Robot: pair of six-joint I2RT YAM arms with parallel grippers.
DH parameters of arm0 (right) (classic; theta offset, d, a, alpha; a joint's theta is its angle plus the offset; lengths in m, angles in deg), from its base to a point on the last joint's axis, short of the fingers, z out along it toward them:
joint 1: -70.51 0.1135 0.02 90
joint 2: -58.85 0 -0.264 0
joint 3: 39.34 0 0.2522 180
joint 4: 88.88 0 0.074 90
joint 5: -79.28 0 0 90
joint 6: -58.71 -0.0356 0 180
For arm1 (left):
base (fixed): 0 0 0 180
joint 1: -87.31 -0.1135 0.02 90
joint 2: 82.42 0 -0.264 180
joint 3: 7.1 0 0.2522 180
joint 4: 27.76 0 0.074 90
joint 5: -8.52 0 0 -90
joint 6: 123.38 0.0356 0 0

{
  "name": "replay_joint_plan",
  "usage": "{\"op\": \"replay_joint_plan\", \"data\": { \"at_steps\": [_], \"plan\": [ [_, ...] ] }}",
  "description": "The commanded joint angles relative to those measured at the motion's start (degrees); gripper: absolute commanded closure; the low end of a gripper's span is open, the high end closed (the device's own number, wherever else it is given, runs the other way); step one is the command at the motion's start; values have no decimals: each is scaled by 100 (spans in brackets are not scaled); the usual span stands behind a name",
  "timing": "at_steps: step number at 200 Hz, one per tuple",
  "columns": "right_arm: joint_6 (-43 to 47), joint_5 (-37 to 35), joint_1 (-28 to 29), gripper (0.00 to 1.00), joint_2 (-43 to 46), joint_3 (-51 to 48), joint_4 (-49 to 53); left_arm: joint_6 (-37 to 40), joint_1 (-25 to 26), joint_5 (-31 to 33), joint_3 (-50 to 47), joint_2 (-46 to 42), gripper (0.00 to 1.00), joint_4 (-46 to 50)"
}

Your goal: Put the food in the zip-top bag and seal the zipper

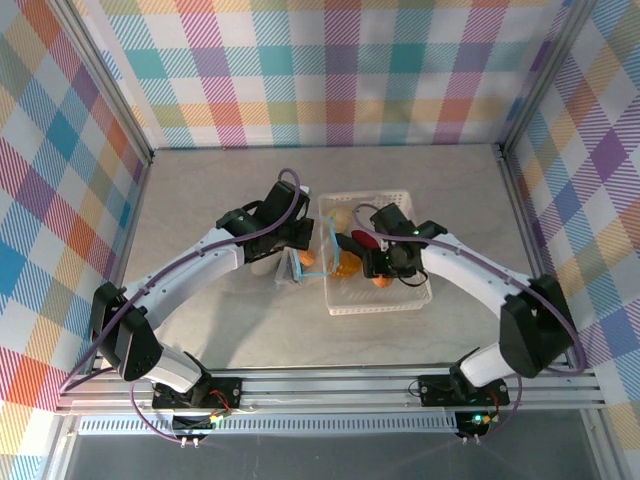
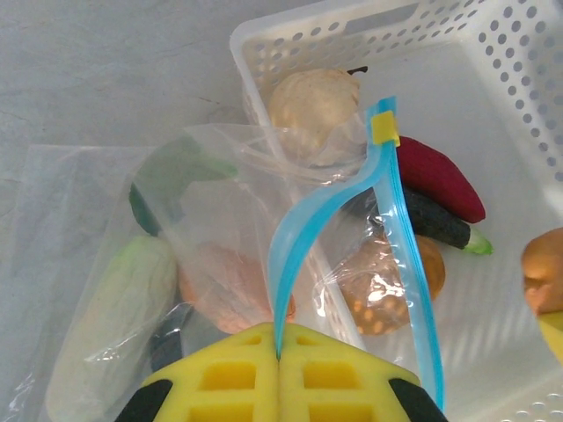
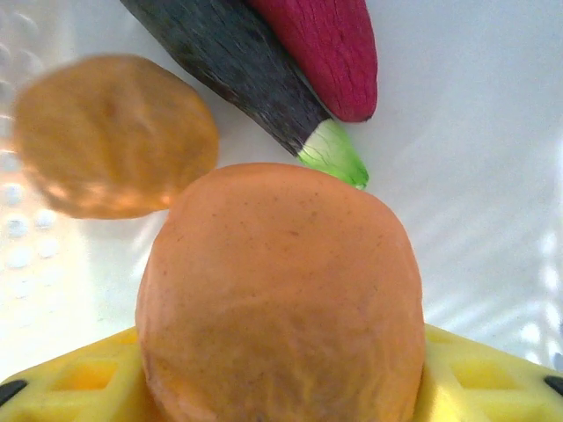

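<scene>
Bun [image 3: 281, 290] between part-open right gripper [image 3: 281, 387] fingers, grip unclear; zip-top bag [image 2: 220, 220] mouth lies leftward, left gripper [image 2: 280, 378] pinching zipper [image 2: 299, 237].

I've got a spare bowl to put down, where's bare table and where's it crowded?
Bare table lies between the basket and the back wall, and left of the left arm. Crowded where the zip-top bag meets the basket's left side.

The clear zip-top bag [image 2: 220, 229] gapes just ahead of the left end effector [image 2: 280, 356], which pinches its light-blue zipper [image 2: 290, 246]. An orange bun [image 3: 281, 290] fills the right end effector's [image 3: 281, 374] gap; a dark eggplant [image 3: 237, 79] lies beyond.
</scene>
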Motion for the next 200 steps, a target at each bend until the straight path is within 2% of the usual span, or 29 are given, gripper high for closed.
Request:
{"op": "replay_joint_plan", "data": {
  "at_steps": [1, 40, 62, 122, 200],
  "plan": [
    [42, 219, 6, 48, 529, 316, 24, -76, -61, -190, -23, -37, 100, -92],
    [-128, 1274, 180, 48, 977, 422, -807, -120, -70, -300, 85, 61, 100, -106],
    [-272, 1490, 303, 48, 876, 460, -1275, -155, -70, -358, 155, 118, 100, -117],
    [-708, 1675, 640, 48, 37, 558, -2227, -191, -70, -480, 332, 228, 100, -108],
    [-874, 1632, 931, 45, -971, 938, -2544, -191, -88, -457, 364, 71, 100, -64]
  ]
}}
